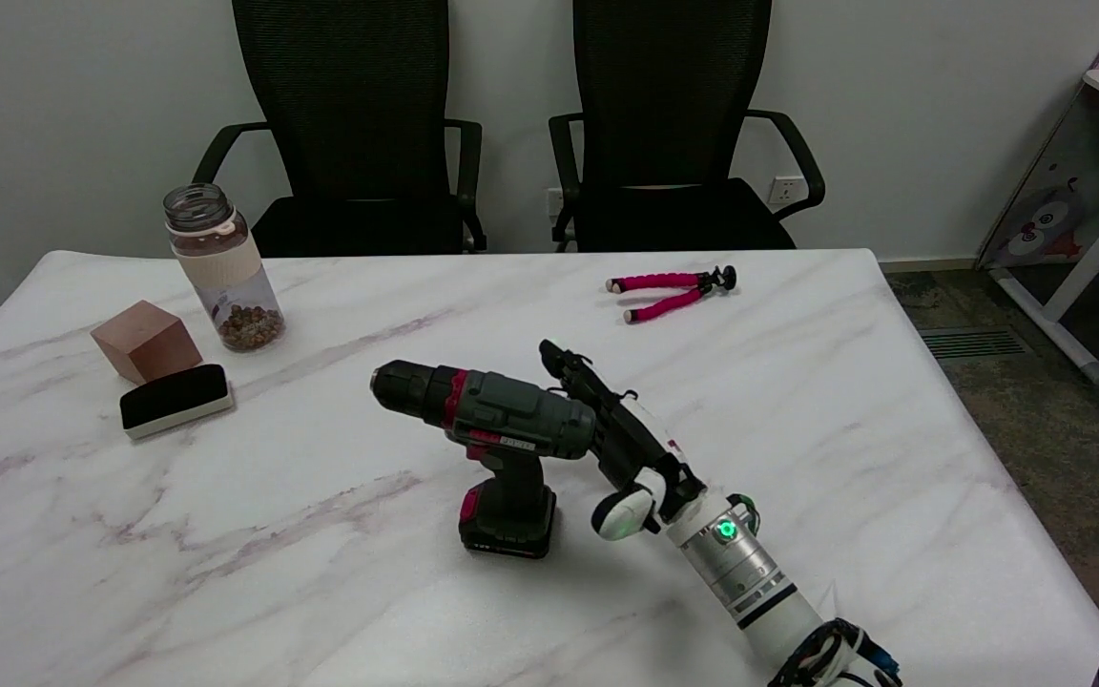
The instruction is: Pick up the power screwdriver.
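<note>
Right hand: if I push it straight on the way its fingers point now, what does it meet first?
Probably nothing. The right hand points up-left behind the power screwdriver, its fingers extended past the motor housing. Beyond is bare table. Depth is unclear, so it may graze the housing.

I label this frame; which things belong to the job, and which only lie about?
Job: power screwdriver, standing upright; right hand, beside its rear.
Lying about: jar, wooden block, eraser, pink tripod.

You have one drill (497, 429), one jar (222, 268), one block (145, 341), one eraser (176, 400), one tripod (669, 291), and two chairs (359, 114).
</note>
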Robot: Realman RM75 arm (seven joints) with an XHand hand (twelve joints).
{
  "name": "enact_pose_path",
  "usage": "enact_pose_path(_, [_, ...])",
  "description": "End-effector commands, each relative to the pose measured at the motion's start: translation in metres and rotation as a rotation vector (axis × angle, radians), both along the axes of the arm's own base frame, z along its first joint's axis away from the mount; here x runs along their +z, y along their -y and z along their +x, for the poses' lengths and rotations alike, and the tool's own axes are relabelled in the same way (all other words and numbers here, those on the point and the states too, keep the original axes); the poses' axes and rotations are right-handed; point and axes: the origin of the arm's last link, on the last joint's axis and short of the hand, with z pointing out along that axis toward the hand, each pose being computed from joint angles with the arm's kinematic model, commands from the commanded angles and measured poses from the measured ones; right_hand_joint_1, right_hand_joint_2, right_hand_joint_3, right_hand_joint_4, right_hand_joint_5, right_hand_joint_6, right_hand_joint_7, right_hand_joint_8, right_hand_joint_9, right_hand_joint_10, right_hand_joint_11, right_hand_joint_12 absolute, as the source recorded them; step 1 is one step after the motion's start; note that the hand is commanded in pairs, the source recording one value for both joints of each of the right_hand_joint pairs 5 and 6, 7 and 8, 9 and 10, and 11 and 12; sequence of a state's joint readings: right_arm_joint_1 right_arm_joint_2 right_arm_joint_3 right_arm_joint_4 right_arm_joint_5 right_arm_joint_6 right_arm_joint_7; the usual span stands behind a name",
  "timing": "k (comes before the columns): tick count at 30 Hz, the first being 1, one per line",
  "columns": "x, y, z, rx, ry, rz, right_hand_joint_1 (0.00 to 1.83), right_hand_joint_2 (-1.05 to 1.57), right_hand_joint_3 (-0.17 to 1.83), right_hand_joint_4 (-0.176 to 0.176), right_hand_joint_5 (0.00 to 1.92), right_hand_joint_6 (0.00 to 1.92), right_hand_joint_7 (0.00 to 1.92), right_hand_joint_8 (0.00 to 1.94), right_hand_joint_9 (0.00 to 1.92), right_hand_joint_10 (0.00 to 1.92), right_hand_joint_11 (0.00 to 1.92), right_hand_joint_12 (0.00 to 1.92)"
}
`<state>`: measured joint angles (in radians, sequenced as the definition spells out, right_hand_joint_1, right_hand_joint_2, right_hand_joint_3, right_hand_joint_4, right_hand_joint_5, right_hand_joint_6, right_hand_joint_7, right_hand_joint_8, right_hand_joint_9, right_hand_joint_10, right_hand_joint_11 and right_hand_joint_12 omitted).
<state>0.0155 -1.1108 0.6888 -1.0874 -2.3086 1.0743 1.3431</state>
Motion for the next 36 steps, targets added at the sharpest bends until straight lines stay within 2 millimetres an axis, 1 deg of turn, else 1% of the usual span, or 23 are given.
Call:
enact_pose_path(1, [-0.021,0.010,-0.003,0.021,-0.044,-0.020,0.91,-0.23,0.31,-0.033,0.00,0.00,0.00,0.00,0.39,0.39,0.38,0.38])
enact_pose_path(16, [-0.028,0.012,-0.003,0.019,-0.030,-0.001,0.91,-0.17,0.35,-0.037,0.00,0.00,0.00,0.00,0.41,0.41,0.37,0.37])
enact_pose_path(26, [-0.031,0.012,-0.002,0.022,-0.026,0.008,0.91,-0.14,0.38,-0.038,0.00,0.00,0.00,0.00,0.50,0.50,0.49,0.49])
enact_pose_path(36, [-0.036,0.015,0.003,0.037,-0.021,0.030,0.91,-0.14,0.39,-0.032,0.00,0.00,0.00,0.00,0.54,0.54,0.53,0.53])
